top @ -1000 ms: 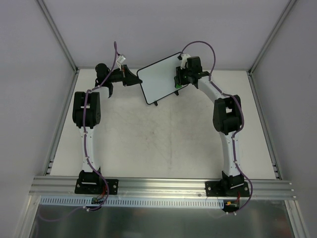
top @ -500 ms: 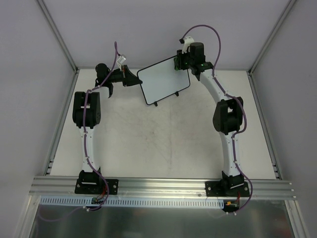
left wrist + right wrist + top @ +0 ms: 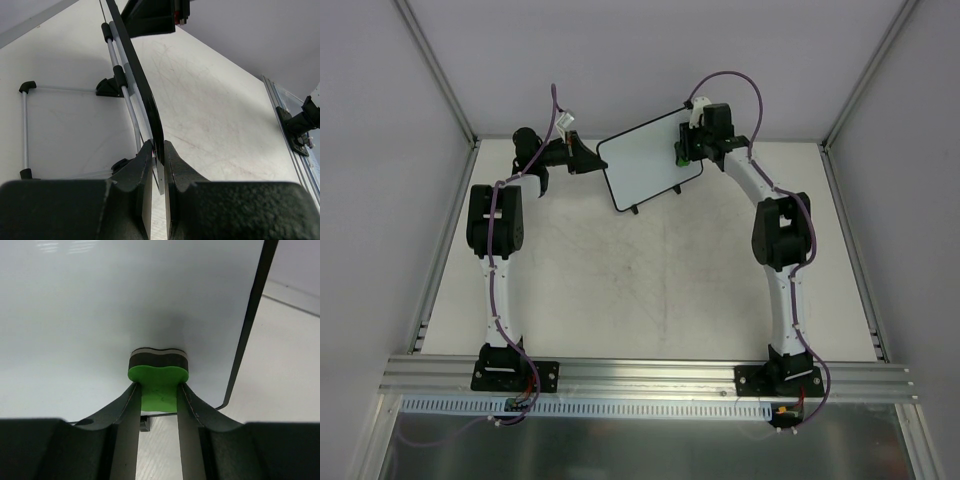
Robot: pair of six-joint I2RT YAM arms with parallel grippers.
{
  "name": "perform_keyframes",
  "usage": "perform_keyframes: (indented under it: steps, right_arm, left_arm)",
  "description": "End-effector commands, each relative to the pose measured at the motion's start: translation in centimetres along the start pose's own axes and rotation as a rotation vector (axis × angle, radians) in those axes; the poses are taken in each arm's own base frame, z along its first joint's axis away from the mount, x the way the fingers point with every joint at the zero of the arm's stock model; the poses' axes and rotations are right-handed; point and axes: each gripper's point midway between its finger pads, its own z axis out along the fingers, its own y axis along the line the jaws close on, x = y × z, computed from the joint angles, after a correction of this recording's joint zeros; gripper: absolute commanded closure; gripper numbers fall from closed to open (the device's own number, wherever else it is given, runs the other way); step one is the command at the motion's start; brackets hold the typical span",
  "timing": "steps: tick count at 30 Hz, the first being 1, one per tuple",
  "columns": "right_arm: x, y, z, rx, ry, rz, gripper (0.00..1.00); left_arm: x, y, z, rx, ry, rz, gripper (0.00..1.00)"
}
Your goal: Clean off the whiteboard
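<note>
From above, the whiteboard [image 3: 650, 158] stands tilted at the far middle of the table [image 3: 650, 290], my left gripper [image 3: 588, 160] at its left edge and my right gripper [image 3: 684, 150] at its right. My left wrist camera shows my fingers pinching the board's black frame. My right wrist camera shows my fingers clamping a green eraser [image 3: 159, 374], its felt face against the white surface.

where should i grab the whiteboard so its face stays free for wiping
Pinch the whiteboard by its thin frame edge at the left end, coming in edge-on with one finger on each face. It is a thin flat panel, so only the rim fits the jaws. The left gripper holds it this way, leaving the face to the eraser.
</note>
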Motion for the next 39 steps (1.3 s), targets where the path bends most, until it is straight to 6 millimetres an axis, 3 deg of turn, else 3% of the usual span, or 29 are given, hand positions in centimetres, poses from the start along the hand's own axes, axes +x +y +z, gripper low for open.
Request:
perform_keyframes:
  steps: [1, 7, 13, 17, 26, 30, 34, 39]
  right_arm:
    - [2.3, 1.2, -0.7, -0.057, 0.073, 0.048, 1.0]
    - [4.7, 1.3, -0.2, -0.065, 0.124, 0.073, 1.0]
    - [4.5, 1.1, -0.3, -0.063, 0.118, 0.079, 1.0]
    - [2.4, 0.5, -0.5, -0.047, 0.072, 0.076, 1.0]
    - [-6.6, -1.0, -2.1, -0.127, -0.169, 0.161, 1.0]
    - [-8.7, -1.4, -2.9, -0.154, -0.236, 0.192, 1.0]
    - [-8.5, -1.5, -2.7, -0.169, -0.23, 0.202, 1.0]
    - [-5.9, -0.7, -1.3, -0.211, -0.168, 0.24, 1.0]
  left_arm:
    - [0.3, -3.3, 0.8, 0.144, 0.102, 0.075, 1.0]
    - [0.2, -3.5, 0.8, 0.149, 0.106, 0.075, 1.0]
    - [0.2, -3.5, 0.8, 0.149, 0.106, 0.075, 1.0]
    - [0.3, -3.5, 0.8, 0.15, 0.107, 0.072, 1.0]
    - [0.3, -3.5, 0.8, 0.15, 0.108, 0.069, 1.0]
    - [0.3, -3.6, 0.8, 0.149, 0.107, 0.07, 1.0]
    - [0.2, -3.6, 0.8, 0.152, 0.109, 0.073, 1.0]
    - [0.1, -3.7, 0.9, 0.155, 0.11, 0.075, 1.0]
